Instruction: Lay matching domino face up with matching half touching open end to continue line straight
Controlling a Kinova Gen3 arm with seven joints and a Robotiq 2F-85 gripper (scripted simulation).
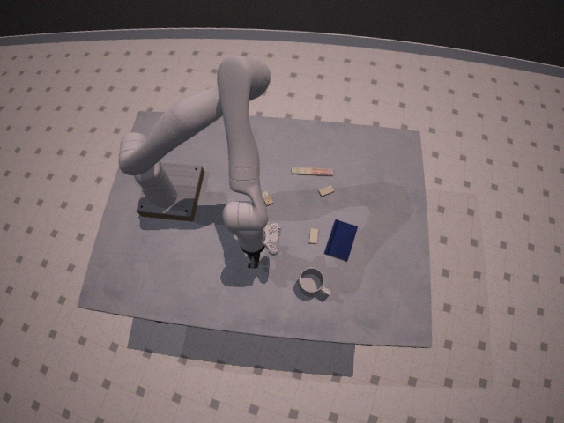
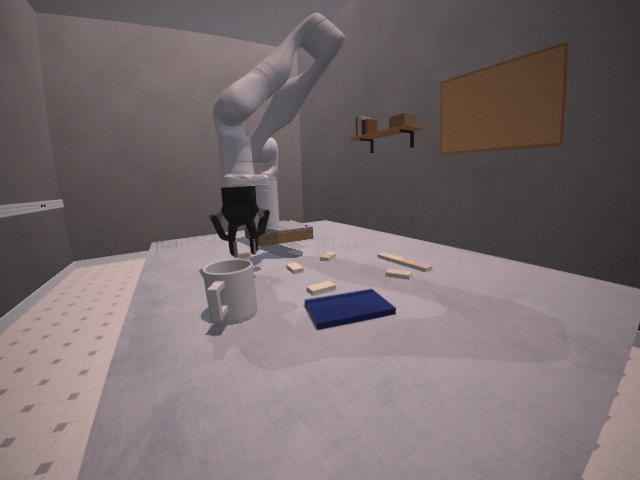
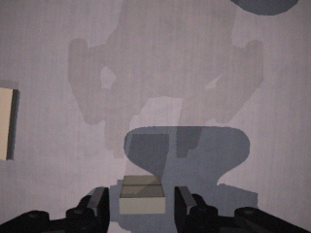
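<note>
My gripper (image 1: 253,263) (image 2: 244,251) (image 3: 141,203) is part open, pointing down above the table. In the wrist view a pale domino (image 3: 142,206) shows between the fingers, with gaps on both sides; its pose is hard to tell. Another pale domino (image 3: 5,123) is at the left edge. The line (image 1: 312,171) (image 2: 404,261) runs straight, greenish-yellow at one end and reddish at the other. Blank, pale dominoes lie apart: one (image 1: 326,190) (image 2: 398,273) near the line, one (image 1: 314,236) (image 2: 321,287) by the book, one (image 2: 294,267) nearer the arm. A domino (image 1: 266,198) (image 2: 327,256) shows orange marks.
A grey mug (image 1: 311,280) (image 2: 230,289) stands right of the gripper in the top view. A dark blue book (image 1: 341,240) (image 2: 349,308) lies farther right. The arm hides part of the table (image 1: 181,273) (image 2: 413,413) near its wrist.
</note>
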